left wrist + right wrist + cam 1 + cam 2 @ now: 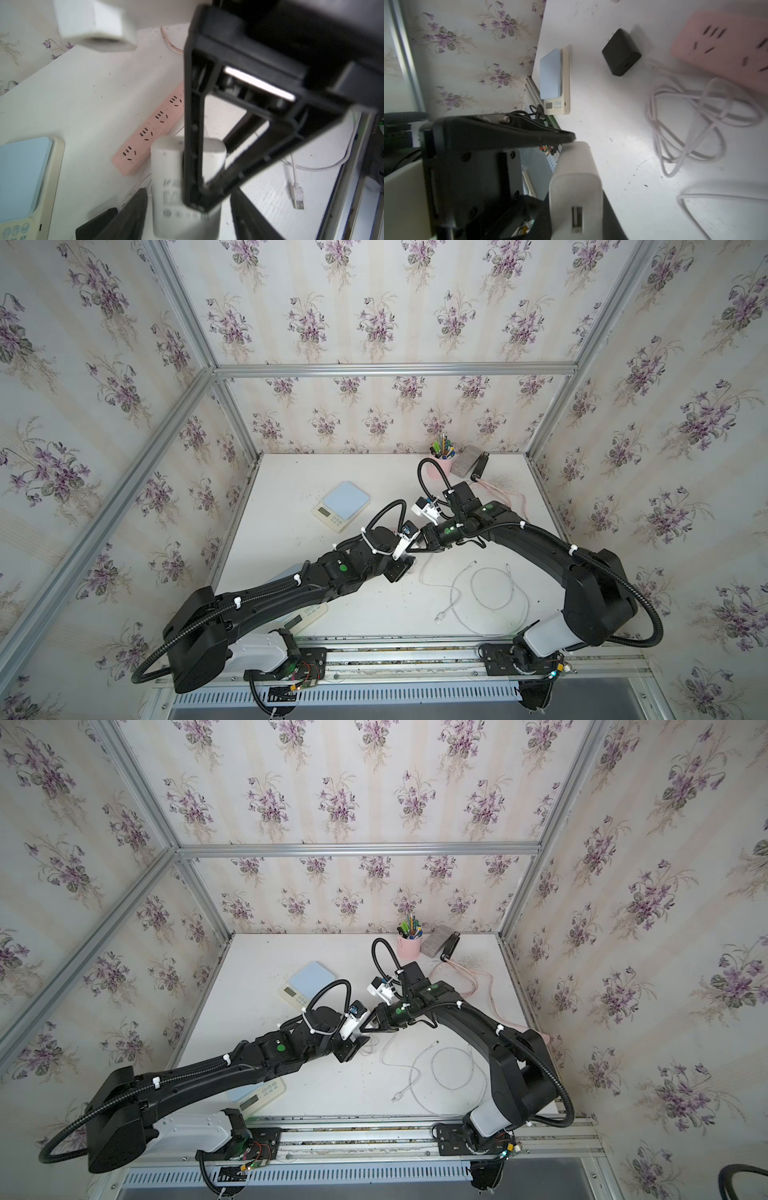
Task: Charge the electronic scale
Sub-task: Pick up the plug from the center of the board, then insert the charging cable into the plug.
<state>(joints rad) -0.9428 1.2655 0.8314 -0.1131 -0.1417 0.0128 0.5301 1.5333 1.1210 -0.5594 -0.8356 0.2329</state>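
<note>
Two cream scales with blue platforms lie on the table: one at the back left (343, 506) (309, 982) (20, 176), one at the front left (299, 616) (552, 76), partly under my left arm. Both grippers meet mid-table over a white charger adapter (166, 176) (575, 187), its USB port facing the right wrist camera. My right gripper (576, 207) (415, 546) is shut on the adapter, one finger pressed to each side. My left gripper (187, 218) (407, 560) stands open around it, with gaps at both fingers. Loose white cables (486, 589) (685, 124) lie front right.
A pink power strip (149, 133) (726, 45) lies beneath my right arm, and a black adapter (620, 52) sits near it. One cable's USB plug (298, 195) rests by the front rail. A pink pen cup (442, 462) and a grey box (467, 460) stand at the back.
</note>
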